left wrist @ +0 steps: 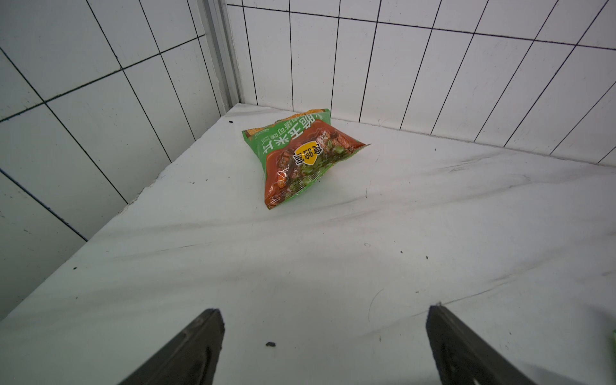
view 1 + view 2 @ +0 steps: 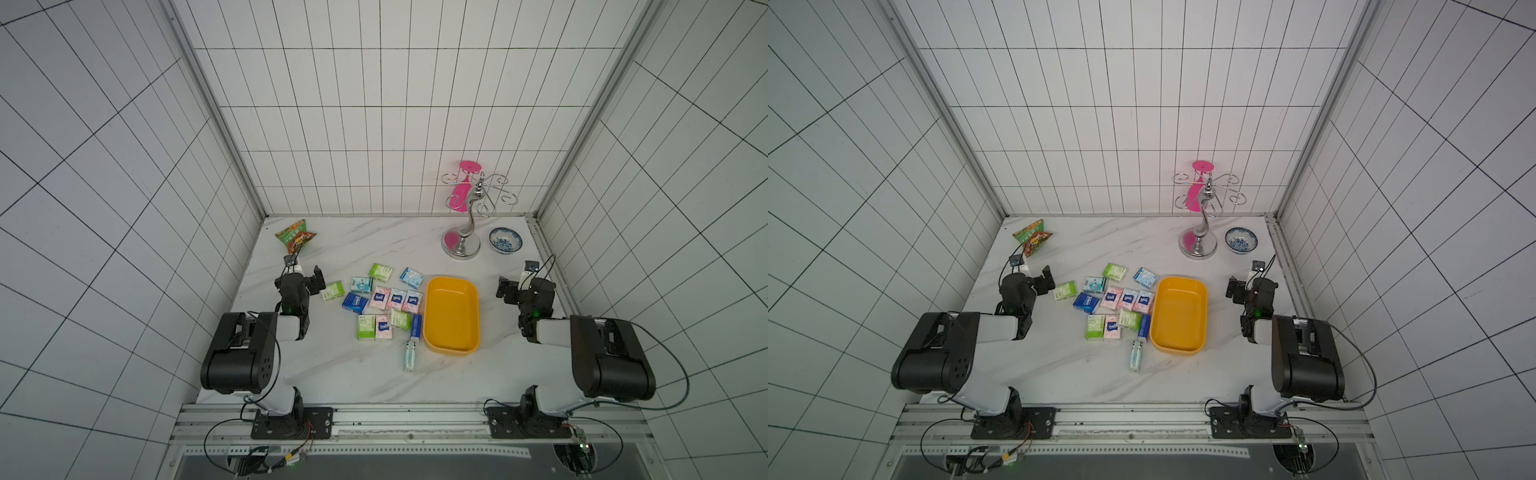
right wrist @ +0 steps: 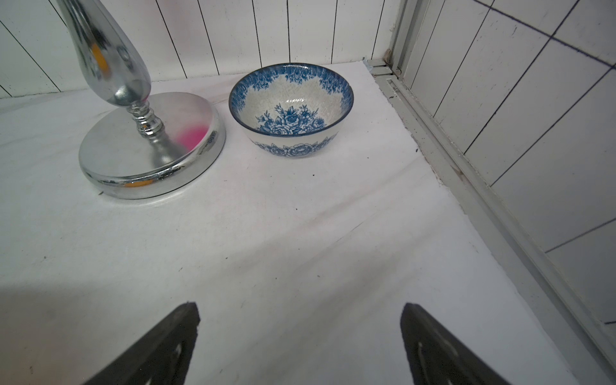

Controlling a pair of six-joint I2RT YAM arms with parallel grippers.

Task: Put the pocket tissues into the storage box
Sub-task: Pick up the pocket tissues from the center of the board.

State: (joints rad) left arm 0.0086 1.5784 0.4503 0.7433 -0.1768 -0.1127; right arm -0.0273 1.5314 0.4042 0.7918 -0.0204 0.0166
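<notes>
White Chinese characters, including 玉米, on snack bag (image 1: 300, 156), seen inverted. Yellow badge characters unclear. Print on pocket tissues (image 2: 395, 299) too small to read.

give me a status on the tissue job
Left gripper open, empty. Right gripper open, empty. Tissue packs all on table, beside yellow box; box empty. Nothing blocking.

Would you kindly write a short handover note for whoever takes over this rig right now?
Left gripper: open, empty, facing the snack bag.
Right gripper: open, empty, facing the blue-and-white bowl and the chrome stand.
Pocket tissues: all on the marble table, clustered between the left arm and the yellow storage box.
Done: nothing yet; the box is empty.
Left: every packet still needs to go into the box.
</notes>
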